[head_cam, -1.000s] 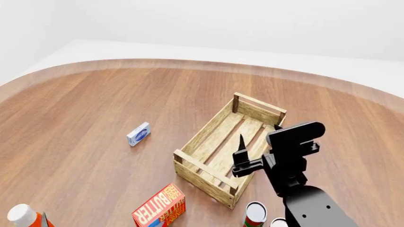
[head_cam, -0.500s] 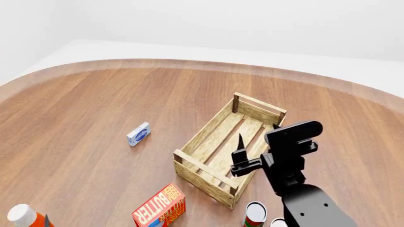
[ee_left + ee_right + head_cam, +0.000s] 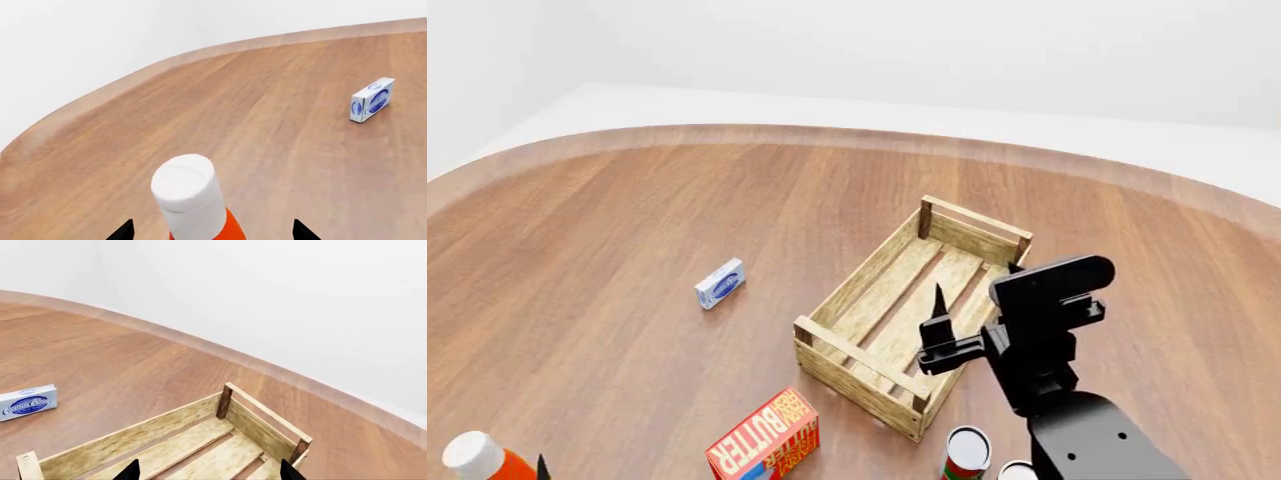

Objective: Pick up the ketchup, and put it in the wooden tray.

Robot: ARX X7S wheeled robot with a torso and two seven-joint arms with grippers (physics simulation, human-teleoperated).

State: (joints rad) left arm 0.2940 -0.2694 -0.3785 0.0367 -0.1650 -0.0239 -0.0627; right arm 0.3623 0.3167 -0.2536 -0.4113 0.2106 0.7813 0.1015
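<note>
The left claw [image 3: 210, 231] sits low around the ketchup [image 3: 193, 200], its two dark fingertips spread wide, one on each side of the bottle and neither touching it, so it grips nothing yet. The ketchup stands upright on the counter [image 3: 627, 230], well apart from the wooden tray [image 3: 908, 305] on the robot's left side, at the near-left corner of the head view, where only its white cap and a sliver of orange body show. A small blue-and-white box [image 3: 719, 283] lies between the ketchup and the tray, farther back. A butter box [image 3: 763, 438] lies just beside the tray's near-left corner. The right claw [image 3: 210, 472] hovers over the tray's near-right part with its tips apart, also holding nothing. Two cans [image 3: 968, 452] stand near the tray's front corner, close to the right arm.

Judged risks: the cap is narrower than the body, so closing there could let the bottle slip or tip. A tall upright bottle may topple if one fingertip strikes first. On the carry toward the tray, a low path could clip the butter box or the tray's wall, and the right arm above the tray could block the drop.
</note>
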